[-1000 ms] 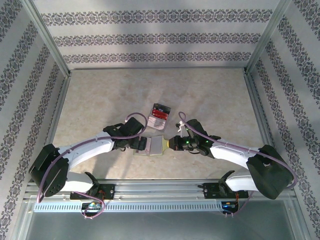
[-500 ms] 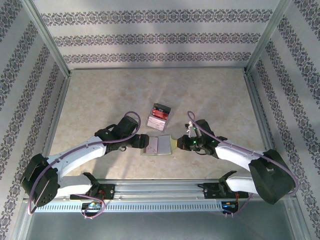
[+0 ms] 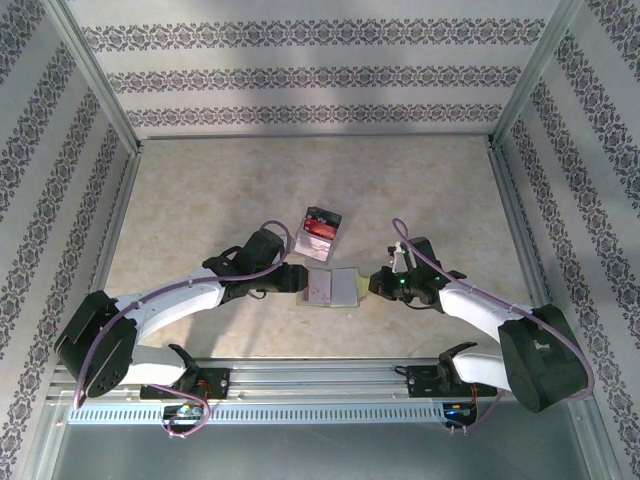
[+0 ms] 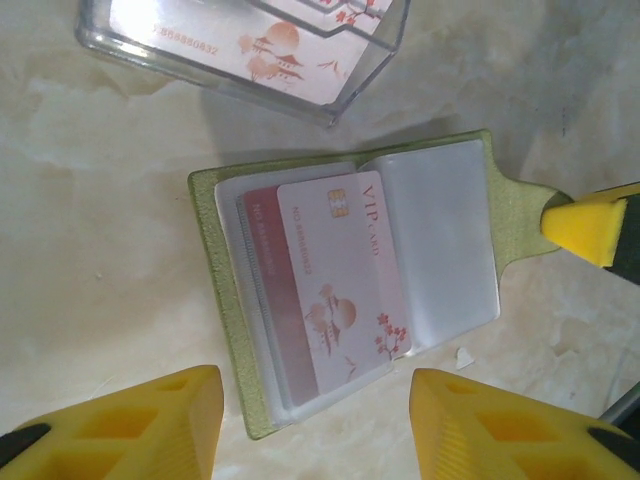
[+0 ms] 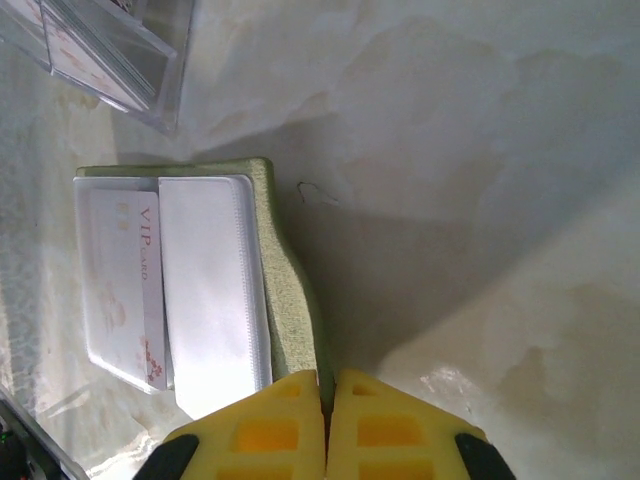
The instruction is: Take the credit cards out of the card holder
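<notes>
The card holder (image 3: 336,288) lies open on the table, yellow-green outside (image 4: 214,300) with clear sleeves inside. The credit cards sit in its left sleeves: a pale pink VIP card (image 4: 340,285) over a red card (image 4: 265,285). My left gripper (image 4: 315,425) hovers open at the holder's near edge, its yellow fingers (image 4: 150,425) apart on either side of the cards' lower end, touching nothing. My right gripper (image 5: 327,405) is shut on the holder's green flap (image 5: 288,300), and its yellow fingertip (image 4: 588,226) pinches the tab on the far side. In the top view the left gripper (image 3: 302,282) and right gripper (image 3: 372,285) flank the holder.
A small clear plastic box (image 3: 320,228) with red and black contents stands just behind the holder, also close in the left wrist view (image 4: 250,45) and the right wrist view (image 5: 105,50). Patterned walls and metal rails enclose the beige table (image 3: 220,190).
The holder has slid to the right with my right gripper holding its flap. My left gripper has followed it right, and its jaws have narrowed.
</notes>
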Available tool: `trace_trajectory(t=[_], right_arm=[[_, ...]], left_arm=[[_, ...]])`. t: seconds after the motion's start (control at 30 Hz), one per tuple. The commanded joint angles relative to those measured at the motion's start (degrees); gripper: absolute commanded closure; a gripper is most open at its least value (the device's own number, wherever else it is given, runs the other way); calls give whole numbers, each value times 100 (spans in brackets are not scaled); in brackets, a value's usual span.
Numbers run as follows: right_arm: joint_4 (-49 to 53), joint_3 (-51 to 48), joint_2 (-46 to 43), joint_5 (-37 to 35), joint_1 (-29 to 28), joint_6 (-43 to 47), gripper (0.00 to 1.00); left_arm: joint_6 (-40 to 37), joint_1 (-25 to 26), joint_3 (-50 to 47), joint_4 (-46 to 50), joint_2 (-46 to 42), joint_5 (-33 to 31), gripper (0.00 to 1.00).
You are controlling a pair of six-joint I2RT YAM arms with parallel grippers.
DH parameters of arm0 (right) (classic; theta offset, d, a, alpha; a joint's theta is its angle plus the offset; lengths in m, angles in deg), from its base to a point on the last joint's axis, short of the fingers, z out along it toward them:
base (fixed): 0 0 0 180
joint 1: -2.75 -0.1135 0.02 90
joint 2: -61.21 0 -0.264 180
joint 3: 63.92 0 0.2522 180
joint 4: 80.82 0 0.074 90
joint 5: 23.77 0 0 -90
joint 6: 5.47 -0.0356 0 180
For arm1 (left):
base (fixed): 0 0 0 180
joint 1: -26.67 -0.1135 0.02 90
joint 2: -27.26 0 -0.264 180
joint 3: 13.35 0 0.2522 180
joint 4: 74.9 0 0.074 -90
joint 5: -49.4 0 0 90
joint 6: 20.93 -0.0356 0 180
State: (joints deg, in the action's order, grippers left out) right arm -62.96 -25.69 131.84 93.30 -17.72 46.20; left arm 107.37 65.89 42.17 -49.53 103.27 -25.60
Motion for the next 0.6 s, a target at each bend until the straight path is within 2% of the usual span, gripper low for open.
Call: trace_trajectory(t=[0.0,0.1,0.23,0.4,0.57], right_arm=[[287,124,-221,77,78,162,90],[701,314,-550,-62,96,223,79],[1378,646,-940,-245,100,242,71],[1822,1071,-1224,-263,-59,35,71],[1685,1610,-1183,-325,-774,-263,74]], left_arm=[[253,-115,-44,-325,39,84,48],[423,-257,-195,-551,11,251,47],[588,-410,-408,-913,-54,519,48],[621,-485,-483,-1071,16,743,52],[672,-546,-502,-1203,176,824,55]])
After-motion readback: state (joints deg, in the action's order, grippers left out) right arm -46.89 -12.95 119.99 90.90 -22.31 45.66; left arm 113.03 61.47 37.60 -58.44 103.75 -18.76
